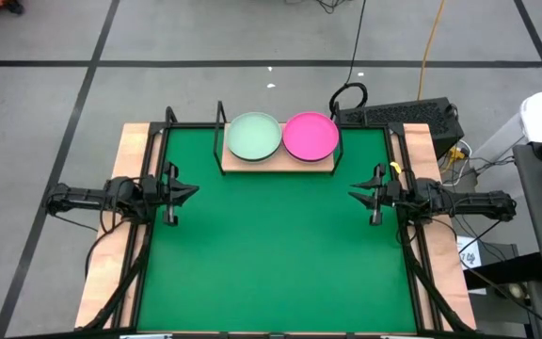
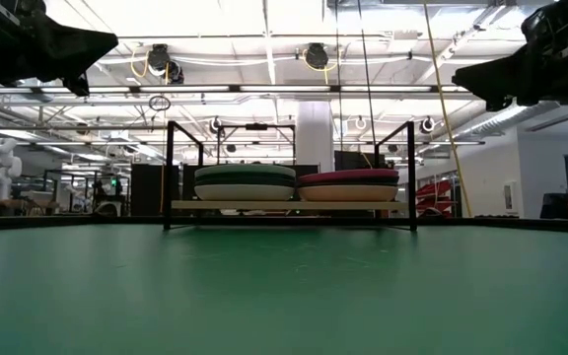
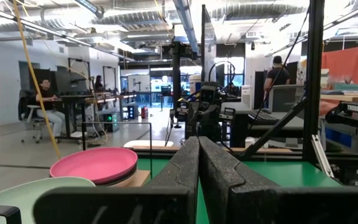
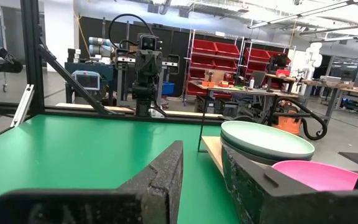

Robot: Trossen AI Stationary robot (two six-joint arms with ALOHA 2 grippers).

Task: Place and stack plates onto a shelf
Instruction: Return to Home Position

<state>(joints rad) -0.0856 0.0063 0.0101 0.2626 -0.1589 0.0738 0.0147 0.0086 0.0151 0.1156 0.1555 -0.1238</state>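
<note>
Plates (image 2: 245, 183): the overhead view shows only the mint plate (image 1: 254, 136) and magenta plate (image 1: 310, 135) on the shelf (image 1: 280, 167); the low view reveals stacks beneath. Left end effector (image 1: 192, 192) pressed together, right end effector (image 1: 354, 196) spread.

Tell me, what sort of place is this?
Most likely a robotics lab or workshop: bare ceiling ducts overhead, racks of red parts bins, and a person seated at a desk.

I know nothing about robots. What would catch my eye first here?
A mint green plate and a magenta plate top side-by-side stacks on the wooden shelf at the far edge of the big green mat. The left gripper and right gripper hover at the mat's sides, pointing toward each other.
</note>
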